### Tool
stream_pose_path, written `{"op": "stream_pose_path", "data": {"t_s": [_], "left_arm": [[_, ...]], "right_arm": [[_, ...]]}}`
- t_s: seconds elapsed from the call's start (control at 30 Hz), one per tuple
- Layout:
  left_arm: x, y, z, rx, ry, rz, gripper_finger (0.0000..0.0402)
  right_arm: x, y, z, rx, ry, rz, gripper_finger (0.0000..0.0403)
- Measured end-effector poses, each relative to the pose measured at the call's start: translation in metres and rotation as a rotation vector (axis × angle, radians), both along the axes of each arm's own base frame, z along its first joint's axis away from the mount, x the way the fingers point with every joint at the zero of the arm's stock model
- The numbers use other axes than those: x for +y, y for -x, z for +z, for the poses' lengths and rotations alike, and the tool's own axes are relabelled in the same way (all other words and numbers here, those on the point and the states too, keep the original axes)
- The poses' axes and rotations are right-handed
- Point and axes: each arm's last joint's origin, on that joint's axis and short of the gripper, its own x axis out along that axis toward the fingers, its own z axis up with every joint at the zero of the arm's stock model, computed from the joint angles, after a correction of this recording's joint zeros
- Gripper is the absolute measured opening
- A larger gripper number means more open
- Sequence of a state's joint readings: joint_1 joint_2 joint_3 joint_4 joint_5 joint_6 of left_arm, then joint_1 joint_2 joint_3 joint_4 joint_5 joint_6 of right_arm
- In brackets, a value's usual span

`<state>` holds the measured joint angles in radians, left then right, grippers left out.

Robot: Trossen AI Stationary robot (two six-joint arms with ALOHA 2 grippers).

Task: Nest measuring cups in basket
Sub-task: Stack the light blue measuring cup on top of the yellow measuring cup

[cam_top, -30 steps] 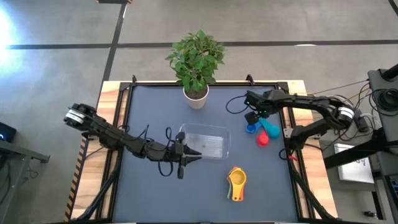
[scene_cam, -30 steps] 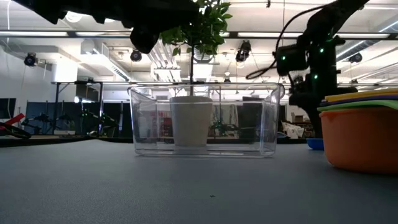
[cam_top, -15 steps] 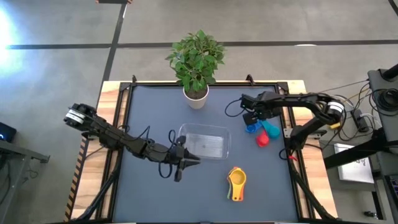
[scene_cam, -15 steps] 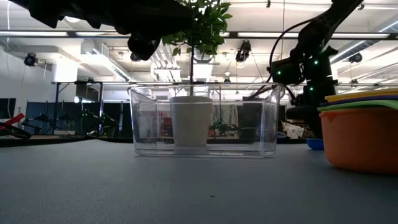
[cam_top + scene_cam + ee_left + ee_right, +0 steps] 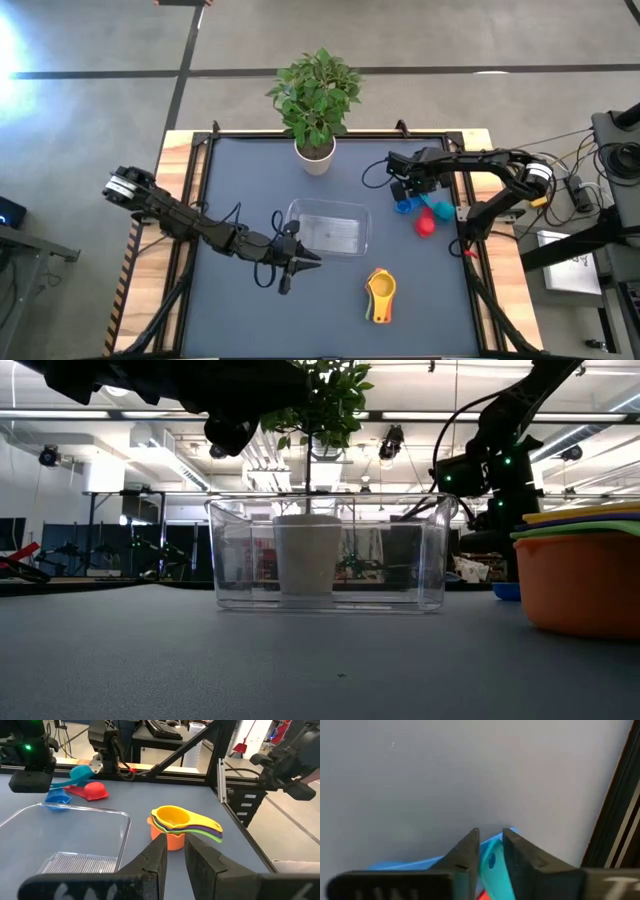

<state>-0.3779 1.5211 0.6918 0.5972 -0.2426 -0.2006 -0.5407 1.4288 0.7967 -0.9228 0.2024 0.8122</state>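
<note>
High view: clear basket (image 5: 328, 226) mid-desk, left gripper (image 5: 300, 259) slightly open, holding nothing beside its near-left corner; right gripper (image 5: 407, 189) over the blue cup (image 5: 403, 206), with teal cup (image 5: 436, 208) and red cup (image 5: 423, 224) beside it. Low view: orange cup stack (image 5: 580, 570) right of the basket. Left wrist: the stack has the yellow cup (image 5: 172, 816) on top. Right wrist: fingers (image 5: 466, 851) pinch the teal handle (image 5: 495, 861).

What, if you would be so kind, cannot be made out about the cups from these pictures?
- Right hand: right wrist view, its fingers hide most of the teal cup; a firm grip is unsure.
- Stacked cups: high view, the yellow one covers those beneath; their count is unclear.
- Red cup and teal cup: low view, the orange cup blocks them.
</note>
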Motion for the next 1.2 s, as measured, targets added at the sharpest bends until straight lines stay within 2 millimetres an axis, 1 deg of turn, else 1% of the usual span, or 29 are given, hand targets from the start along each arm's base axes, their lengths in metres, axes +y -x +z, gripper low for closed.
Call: {"op": "stream_pose_path", "data": {"t_s": [0.13,0.33,0.43,0.5,0.57,0.7,0.83,0.9,0.97,1.07,1.13,1.2], "left_arm": [[0.000,0.000,0.000,0.000,0.000,0.000,0.0048],[0.000,0.000,0.000,0.001,0.000,0.000,0.0048],[0.000,0.000,0.000,0.001,0.000,0.000,0.0048],[0.000,0.000,0.000,0.001,-0.001,0.000,0.0048],[0.000,0.000,0.000,0.001,-0.001,0.000,0.0048],[0.000,0.000,0.000,0.001,0.000,0.000,0.0048],[0.000,0.000,0.000,0.001,-0.001,0.000,0.0048],[0.000,0.000,0.000,0.001,-0.001,0.000,0.0048],[0.000,0.000,0.000,0.001,-0.001,0.000,0.0048],[0.000,0.000,0.000,0.001,0.001,0.001,0.0048],[0.000,0.000,0.000,0.002,0.010,0.003,0.0048],[0.000,0.000,0.000,0.003,0.017,0.005,0.0048]], "right_arm": [[0.004,0.000,0.000,0.018,-0.012,0.025,0.0019],[0.013,-0.001,0.002,0.052,-0.046,0.081,0.0009],[0.021,-0.007,0.013,0.061,-0.047,0.123,0.0009],[0.028,-0.014,0.027,0.036,-0.034,0.165,0.0009],[0.037,-0.024,0.043,-0.021,-0.028,0.246,0.0009],[0.064,-0.042,0.086,-0.228,-0.045,0.406,0.0008],[0.099,-0.056,0.134,-0.450,-0.027,0.573,0.0008],[0.118,-0.065,0.153,-0.580,-0.004,0.655,0.0008],[0.137,-0.074,0.168,-0.712,0.000,0.733,0.0008],[0.167,-0.087,0.176,-0.845,-0.029,0.857,0.0008],[0.185,-0.095,0.171,-0.873,-0.068,0.918,0.0008],[0.200,-0.102,0.162,-0.867,-0.119,0.969,0.0008]]}}
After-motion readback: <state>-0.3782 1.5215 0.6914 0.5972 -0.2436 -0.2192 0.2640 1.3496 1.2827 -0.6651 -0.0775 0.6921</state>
